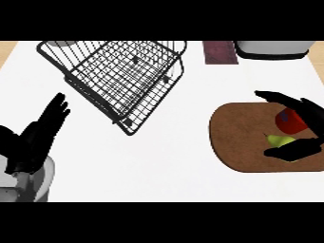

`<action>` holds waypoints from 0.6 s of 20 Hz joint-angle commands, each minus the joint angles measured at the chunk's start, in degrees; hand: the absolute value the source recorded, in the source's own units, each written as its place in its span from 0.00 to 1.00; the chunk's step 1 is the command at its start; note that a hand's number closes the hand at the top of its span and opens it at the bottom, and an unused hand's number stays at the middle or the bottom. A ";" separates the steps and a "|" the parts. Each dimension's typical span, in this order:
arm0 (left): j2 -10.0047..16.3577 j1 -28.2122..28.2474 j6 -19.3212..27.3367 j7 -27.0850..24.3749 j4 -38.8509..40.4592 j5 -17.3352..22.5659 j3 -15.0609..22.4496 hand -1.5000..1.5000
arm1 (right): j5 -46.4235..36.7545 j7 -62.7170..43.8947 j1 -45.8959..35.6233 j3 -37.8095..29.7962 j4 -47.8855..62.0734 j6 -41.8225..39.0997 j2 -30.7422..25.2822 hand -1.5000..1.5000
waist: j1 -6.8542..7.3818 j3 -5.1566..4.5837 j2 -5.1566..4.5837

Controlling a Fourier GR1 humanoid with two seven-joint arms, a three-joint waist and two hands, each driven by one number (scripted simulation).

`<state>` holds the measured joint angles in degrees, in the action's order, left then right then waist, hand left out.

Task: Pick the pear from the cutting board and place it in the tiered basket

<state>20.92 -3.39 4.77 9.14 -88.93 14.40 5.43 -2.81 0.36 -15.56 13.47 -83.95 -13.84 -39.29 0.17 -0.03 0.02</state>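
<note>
A yellow-green pear (279, 140) lies on the brown cutting board (242, 137) at the right. Beside it sits a red fruit (289, 121). My right hand (314, 124) hovers over both, fingers arched above the red fruit and thumb (290, 151) just below the pear; the fingers are spread and do not clasp the pear. The black wire tiered basket (126, 78) stands at the upper middle, tilted in this view. My left hand (31, 137) rests open at the lower left, fingers up.
A white bowl-like object (46, 182) sits at the lower left under my left forearm. A dark red block (219, 52) and a white-grey container (273, 49) stand at the back right. White counter stretches between basket and board.
</note>
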 commanded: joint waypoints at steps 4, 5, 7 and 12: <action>0.26 -3.48 -0.45 3.31 0.03 0.94 -0.53 0.50 | -11.43 -5.01 -7.71 7.30 -5.62 -13.48 -14.83 0.00 | 0.40 -0.15 0.15; -0.67 -1.09 -0.63 0.61 1.62 -0.22 0.51 0.50 | -11.26 -6.68 -9.66 7.92 -6.05 -17.15 -16.62 0.00 | 0.86 -0.25 0.03; 0.19 -2.13 -1.29 0.77 1.62 0.75 -0.89 0.50 | -13.03 -7.97 -9.02 12.77 -7.14 -23.21 -18.30 0.00 | 0.97 -0.26 -0.07; -1.08 0.93 -1.36 -1.43 0.34 -1.05 0.32 0.50 | -8.70 -19.88 -14.55 14.57 -10.11 -34.80 -12.84 0.00 | 0.86 -0.10 0.05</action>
<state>20.70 -4.67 3.60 9.46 -87.74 14.34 5.09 -12.81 -11.37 -26.78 25.68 -91.82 -41.10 -55.04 0.96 -0.19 0.03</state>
